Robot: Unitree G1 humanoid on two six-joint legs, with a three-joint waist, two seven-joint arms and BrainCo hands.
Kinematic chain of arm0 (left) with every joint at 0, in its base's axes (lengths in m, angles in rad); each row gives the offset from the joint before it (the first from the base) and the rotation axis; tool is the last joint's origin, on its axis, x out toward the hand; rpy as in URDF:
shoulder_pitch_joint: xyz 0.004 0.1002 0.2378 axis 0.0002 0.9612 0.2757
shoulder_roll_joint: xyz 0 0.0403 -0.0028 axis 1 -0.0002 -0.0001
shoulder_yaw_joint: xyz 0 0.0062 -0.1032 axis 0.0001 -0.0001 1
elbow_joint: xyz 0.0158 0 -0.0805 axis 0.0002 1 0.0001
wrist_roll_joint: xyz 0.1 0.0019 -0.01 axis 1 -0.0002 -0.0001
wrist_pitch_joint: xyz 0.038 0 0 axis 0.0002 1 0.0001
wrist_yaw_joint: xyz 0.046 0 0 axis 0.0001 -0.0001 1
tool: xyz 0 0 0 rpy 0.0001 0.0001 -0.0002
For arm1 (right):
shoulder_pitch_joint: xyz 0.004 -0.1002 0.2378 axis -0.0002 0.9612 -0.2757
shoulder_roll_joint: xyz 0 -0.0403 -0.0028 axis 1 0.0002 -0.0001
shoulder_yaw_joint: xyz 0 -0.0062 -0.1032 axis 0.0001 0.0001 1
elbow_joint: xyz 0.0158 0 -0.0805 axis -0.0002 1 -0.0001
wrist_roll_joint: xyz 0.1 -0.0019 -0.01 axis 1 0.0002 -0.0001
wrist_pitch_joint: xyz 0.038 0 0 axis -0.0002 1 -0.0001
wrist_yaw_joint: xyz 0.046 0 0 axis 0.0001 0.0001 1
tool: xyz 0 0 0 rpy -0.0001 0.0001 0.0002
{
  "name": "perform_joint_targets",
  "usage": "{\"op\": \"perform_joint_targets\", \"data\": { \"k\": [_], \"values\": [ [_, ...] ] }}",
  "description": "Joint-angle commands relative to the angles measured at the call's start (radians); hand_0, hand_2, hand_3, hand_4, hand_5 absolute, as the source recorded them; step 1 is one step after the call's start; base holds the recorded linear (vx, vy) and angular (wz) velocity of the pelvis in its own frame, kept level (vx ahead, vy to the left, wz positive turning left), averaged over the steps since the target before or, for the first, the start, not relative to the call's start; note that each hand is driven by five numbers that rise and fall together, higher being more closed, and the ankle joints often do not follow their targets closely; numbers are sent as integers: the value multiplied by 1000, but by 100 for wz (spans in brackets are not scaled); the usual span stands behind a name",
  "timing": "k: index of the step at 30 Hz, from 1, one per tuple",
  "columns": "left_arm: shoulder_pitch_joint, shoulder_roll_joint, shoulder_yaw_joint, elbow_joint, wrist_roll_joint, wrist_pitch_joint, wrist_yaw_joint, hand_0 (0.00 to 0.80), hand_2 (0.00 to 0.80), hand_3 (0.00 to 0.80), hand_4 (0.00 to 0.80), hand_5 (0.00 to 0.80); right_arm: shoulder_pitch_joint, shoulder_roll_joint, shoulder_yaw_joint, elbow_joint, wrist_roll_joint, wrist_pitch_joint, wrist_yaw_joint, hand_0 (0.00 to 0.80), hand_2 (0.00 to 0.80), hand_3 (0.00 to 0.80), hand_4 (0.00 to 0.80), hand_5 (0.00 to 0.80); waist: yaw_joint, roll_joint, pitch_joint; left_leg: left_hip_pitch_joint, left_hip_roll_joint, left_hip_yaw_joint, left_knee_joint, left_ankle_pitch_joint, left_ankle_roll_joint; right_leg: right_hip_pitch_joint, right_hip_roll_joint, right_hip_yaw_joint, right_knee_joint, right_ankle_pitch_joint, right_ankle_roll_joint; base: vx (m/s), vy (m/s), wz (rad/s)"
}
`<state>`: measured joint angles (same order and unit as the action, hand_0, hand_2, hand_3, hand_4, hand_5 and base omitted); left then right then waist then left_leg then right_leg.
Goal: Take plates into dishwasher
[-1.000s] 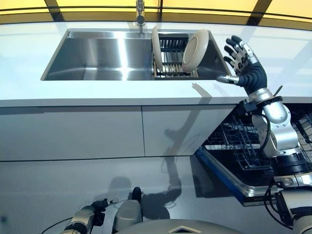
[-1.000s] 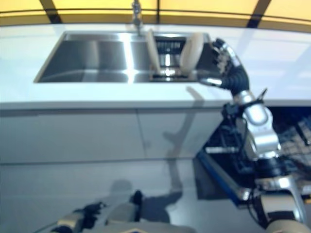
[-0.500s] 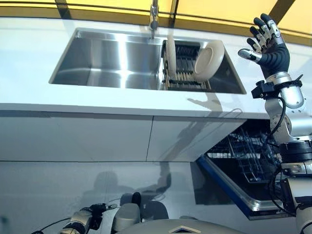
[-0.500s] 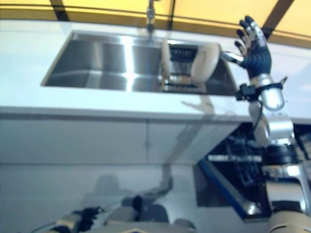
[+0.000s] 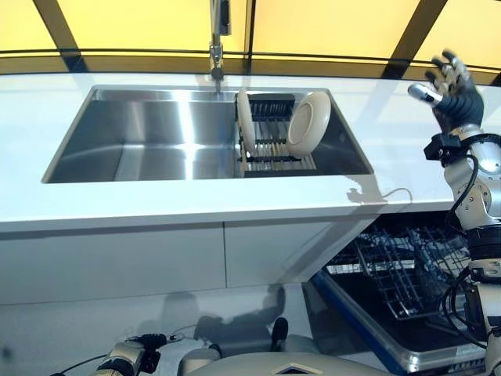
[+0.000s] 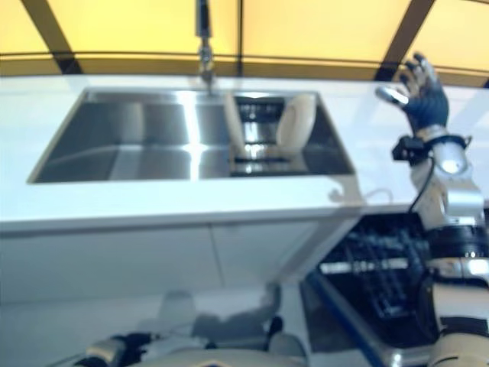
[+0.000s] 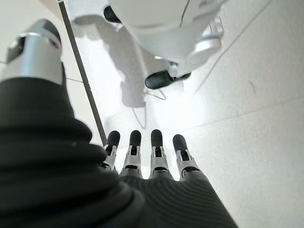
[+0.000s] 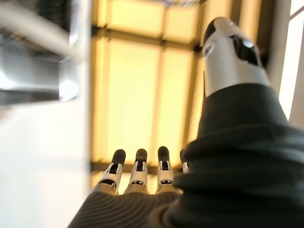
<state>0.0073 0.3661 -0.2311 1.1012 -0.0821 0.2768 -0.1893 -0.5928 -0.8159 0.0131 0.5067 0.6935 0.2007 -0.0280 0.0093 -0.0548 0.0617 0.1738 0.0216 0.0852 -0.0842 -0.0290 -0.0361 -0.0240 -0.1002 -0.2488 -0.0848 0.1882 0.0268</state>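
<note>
Two cream plates stand on edge in a dark dish rack (image 5: 270,149) in the right half of the steel sink (image 5: 141,141): a round plate (image 5: 308,124) leaning at the rack's right, and a thin plate (image 5: 244,121) seen edge-on at its left. My right hand (image 5: 452,88) is raised above the counter, well right of the sink, fingers straight and holding nothing. The dishwasher's lower rack (image 5: 407,274) stands pulled out below the counter at the right. My left hand (image 5: 125,359) hangs low near the floor, fingers straight in its wrist view (image 7: 142,156).
A white counter (image 5: 391,164) surrounds the sink, with a tap (image 5: 217,39) at its back edge. White cabinet fronts (image 5: 156,258) fill the space under the counter. Yellow window panels run along the back wall.
The camera has shifted. My right hand has gone from beside the round plate at the sink's rim up and to the right, away from the rack.
</note>
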Motion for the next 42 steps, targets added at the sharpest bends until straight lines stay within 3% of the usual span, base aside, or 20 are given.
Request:
{"op": "perform_joint_targets", "data": {
  "k": [1,7,12,17,21,23,25,29,33,42],
  "values": [
    [-43,38,-10,25,-21,28,11,0,0,0,0,0,-116,-94,37,100,-30,88,35,0,0,0,0,0,8,-3,-4,-22,-10,46,-3,-5,22,29,-46,9,66,-72,111,75,-77,-16],
    [-65,48,-34,27,-22,61,9,0,0,0,0,0,-205,-107,114,133,-57,99,17,0,0,0,0,0,8,0,2,-14,-1,61,-2,-9,17,37,-49,-1,75,-88,108,72,-84,-9],
    [-69,52,-38,24,-31,68,21,0,0,0,0,0,-241,-68,169,122,-96,89,34,0,0,0,0,0,21,9,11,-9,18,104,4,-1,10,44,-68,-57,104,-102,113,51,-104,-7],
    [-89,59,-41,21,-25,86,21,0,0,0,0,0,-256,-43,215,94,-144,87,70,0,0,0,0,0,18,12,16,-11,25,91,26,0,7,63,-44,-33,113,-136,89,83,-101,-10],
    [-102,57,-43,27,-9,49,29,0,0,0,0,0,-286,-37,256,86,-144,59,91,0,0,0,0,0,15,-6,25,-58,25,76,230,-46,-9,73,-36,-11,123,-164,46,70,-96,2],
    [-118,48,-48,7,-21,27,46,0,0,0,0,0,-295,-39,277,65,-165,37,76,0,0,0,0,0,35,-21,62,-196,36,25,509,64,-59,97,-39,-5,117,-166,7,4,-63,8],
    [-125,36,-34,-21,-41,34,84,0,0,0,0,0,-295,-40,284,62,-186,-3,64,0,0,0,0,0,53,-18,82,-267,29,-14,564,70,-65,108,-41,5,124,-170,2,76,56,4],
    [-124,57,-8,-44,-35,55,53,0,0,0,0,0,-318,-3,312,58,-215,30,48,0,0,0,0,0,85,20,95,-251,102,9,294,117,-85,159,-50,17,119,-187,43,175,204,-29],
    [-130,74,-17,-41,-28,58,-2,0,0,0,0,0,-293,-9,307,34,-173,92,84,0,0,0,0,0,80,32,52,-146,74,6,93,98,-66,173,-86,-13,103,-175,86,192,174,-35],
    [-155,77,-44,5,-59,75,-9,0,0,0,0,0,-352,16,327,99,-123,87,134,0,0,0,0,0,81,22,8,-99,59,31,23,90,-44,162,-82,-31,75,-161,98,94,12,10]
  ]
}}
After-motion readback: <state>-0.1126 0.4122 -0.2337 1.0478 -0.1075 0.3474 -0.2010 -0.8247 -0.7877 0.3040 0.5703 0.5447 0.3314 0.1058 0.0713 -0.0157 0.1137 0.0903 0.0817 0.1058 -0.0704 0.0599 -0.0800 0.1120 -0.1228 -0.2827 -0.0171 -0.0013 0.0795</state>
